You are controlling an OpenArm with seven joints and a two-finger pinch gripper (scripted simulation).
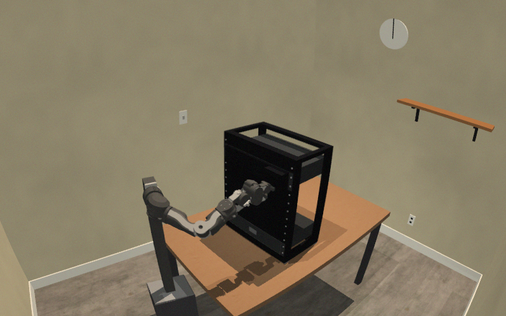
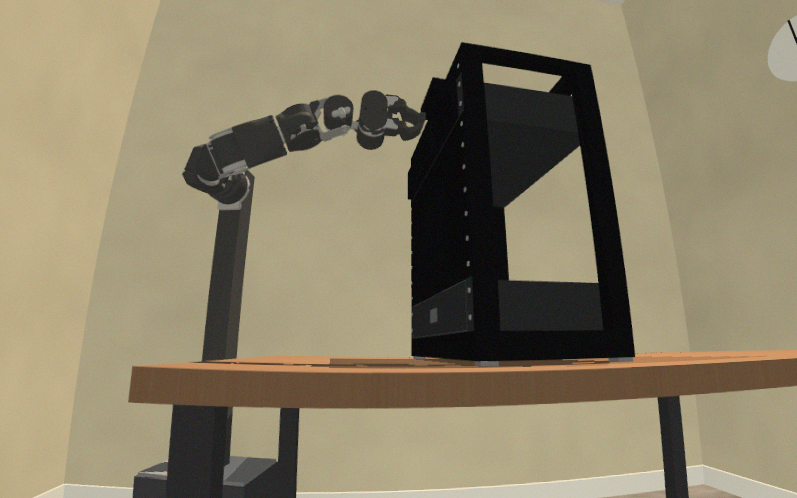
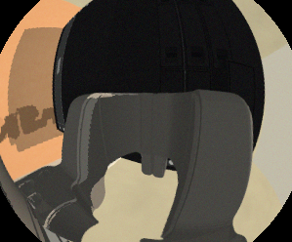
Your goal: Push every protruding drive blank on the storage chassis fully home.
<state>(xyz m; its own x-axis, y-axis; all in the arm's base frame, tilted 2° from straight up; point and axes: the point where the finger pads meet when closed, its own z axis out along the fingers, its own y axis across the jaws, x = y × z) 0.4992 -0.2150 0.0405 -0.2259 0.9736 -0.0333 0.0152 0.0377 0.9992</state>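
The black rack point(image 1: 312, 153) point(image 2: 488, 247) stands upright on the table. Its chassis front point(image 1: 242, 169) point(image 2: 441, 235) is very dark, so most blank edges are hard to see. One blank point(image 1: 276, 170) point(image 2: 436, 92) stands out near the upper right of the front. Another dark part point(image 2: 410, 180) juts out lower at the far side in the exterior view; I cannot tell what it is. My gripper point(image 1: 272, 188) point(image 2: 423, 117) point(image 3: 158, 136) is shut and empty. Its tips are at the front, near the standing blank's lower edge in the exterior view; contact cannot be told. The fingers hide part of the front in the wrist view.
The wooden table point(image 1: 348, 202) point(image 2: 327, 386) carries the rack. A lower unit point(image 1: 264, 237) point(image 2: 444, 314) with a small grey label sits below the chassis. The arm's post point(image 1: 158, 250) point(image 2: 222, 278) stands in front of the rack. A wall shelf point(image 1: 445, 113) is far off at the right.
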